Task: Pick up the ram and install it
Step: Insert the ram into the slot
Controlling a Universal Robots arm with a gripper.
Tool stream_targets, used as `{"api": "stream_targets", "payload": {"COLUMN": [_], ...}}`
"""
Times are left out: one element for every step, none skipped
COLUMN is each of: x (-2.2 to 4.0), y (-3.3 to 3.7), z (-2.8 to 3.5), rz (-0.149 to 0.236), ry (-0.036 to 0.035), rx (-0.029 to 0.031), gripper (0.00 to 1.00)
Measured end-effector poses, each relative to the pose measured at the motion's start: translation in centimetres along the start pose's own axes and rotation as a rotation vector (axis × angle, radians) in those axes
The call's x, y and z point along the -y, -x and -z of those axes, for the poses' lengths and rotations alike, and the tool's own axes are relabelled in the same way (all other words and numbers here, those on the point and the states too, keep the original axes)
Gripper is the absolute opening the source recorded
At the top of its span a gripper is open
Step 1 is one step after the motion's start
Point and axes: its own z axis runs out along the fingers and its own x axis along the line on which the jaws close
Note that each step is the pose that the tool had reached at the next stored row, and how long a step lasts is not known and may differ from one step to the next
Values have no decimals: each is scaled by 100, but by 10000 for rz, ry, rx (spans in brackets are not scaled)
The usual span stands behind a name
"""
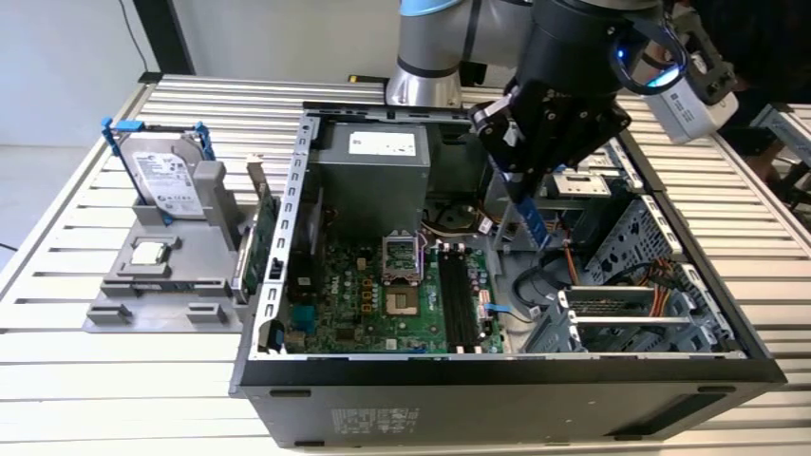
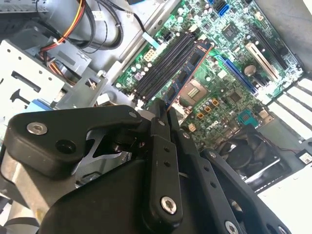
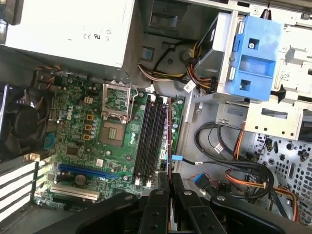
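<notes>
Plainly, the gripper (image 2: 162,111) is clenched on the ram (image 2: 187,73). Its two black fingers (image 2: 158,146) are drawn close together, with the end of the stick pinched between their tips and the rest reaching out past them.

The ram is a long, thin, dark bluish board with a row of small dark chips along its face and a narrow reddish edge. In the second wrist view it hangs clear above the green circuit board (image 1: 367,304), running alongside the long black memory slots (image 3: 148,136). In the first wrist view it shows edge-on, as a thin line running the same way as the slots and over their outer side. I cannot tell from that view how high above them it sits.

The open computer case (image 1: 507,370) holds the circuit board, which carries the slots, a square processor socket (image 3: 116,132) just beside them and a black fan (image 3: 22,122) near one corner. The case also holds a grey power box (image 1: 374,157), a blue drive bracket (image 3: 256,53) and loose cables (image 3: 243,170).

On the exterior view's left, a grey tray (image 1: 114,313) sits beside the case. It carries a hard drive (image 1: 165,176) standing upright in a blue frame and a small square chip (image 1: 150,253) lying flat. A green card (image 1: 260,237) stands on edge at the side nearest the case.
</notes>
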Motion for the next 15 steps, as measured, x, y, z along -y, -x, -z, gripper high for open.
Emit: {"api": "stream_targets", "payload": {"x": [1, 1, 1, 1, 1, 2, 2, 3, 3, 3, 4, 4, 5, 6, 6], "y": [4, 6, 6, 6, 7, 9, 12, 15, 17, 18, 21, 24, 28, 30, 30], "z": [-1, -4, -8, -12, -16, -21, -26, -31, -38, -43, -49, -54, -55, -55, -55], "rz": [-68, -154, -275, -406, -554, -682, -801, -909, -1041, -1172, -1309, -1433, -1536, -1593, -1611], "ry": [-1, 0, 1, -1, -3, -3, -5, -5, -6, -7, -8, -10, -12, -14, -13], "rx": [1, 3, 5, 7, 9, 11, 13, 15, 17, 18, 21, 22, 24, 24, 25], "gripper": [0, 0, 0, 0, 0, 0, 0, 0, 0, 0, 0, 0, 0, 0, 0]}}
